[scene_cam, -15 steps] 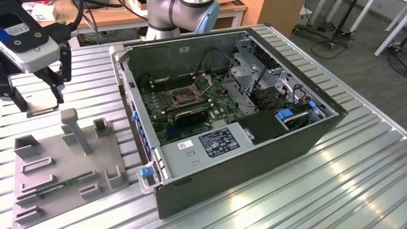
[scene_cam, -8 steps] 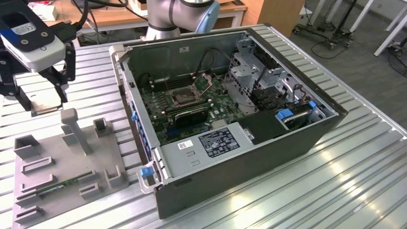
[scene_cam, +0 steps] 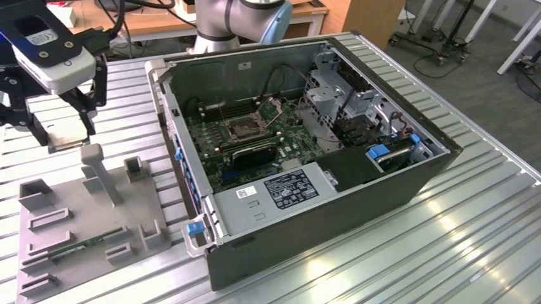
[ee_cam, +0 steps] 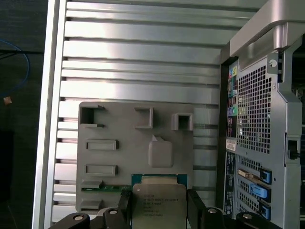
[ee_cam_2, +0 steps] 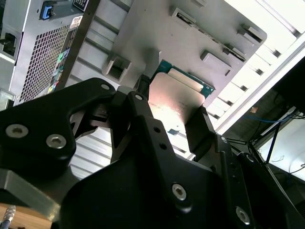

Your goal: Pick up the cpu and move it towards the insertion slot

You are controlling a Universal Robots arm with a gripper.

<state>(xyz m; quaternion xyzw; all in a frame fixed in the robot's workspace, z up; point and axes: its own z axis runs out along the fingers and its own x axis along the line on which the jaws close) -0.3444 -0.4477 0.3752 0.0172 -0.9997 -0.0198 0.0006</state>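
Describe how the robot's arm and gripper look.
The silver-grey tubular arm has a light-blue joint cap. Its wrist carries a white-and-black box with black cables. The matte black gripper has blocky angular links fastened with silver screws and two flat fingers.

Gripper (ee_cam: 159,206) held high, jaws clamping the cpu (ee_cam_2: 177,98)

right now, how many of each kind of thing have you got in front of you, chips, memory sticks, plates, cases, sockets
cpu, held in the gripper: 1
green memory stick: 1
grey holder plate: 1
open computer case: 1
insertion slot: 1
Total: 5
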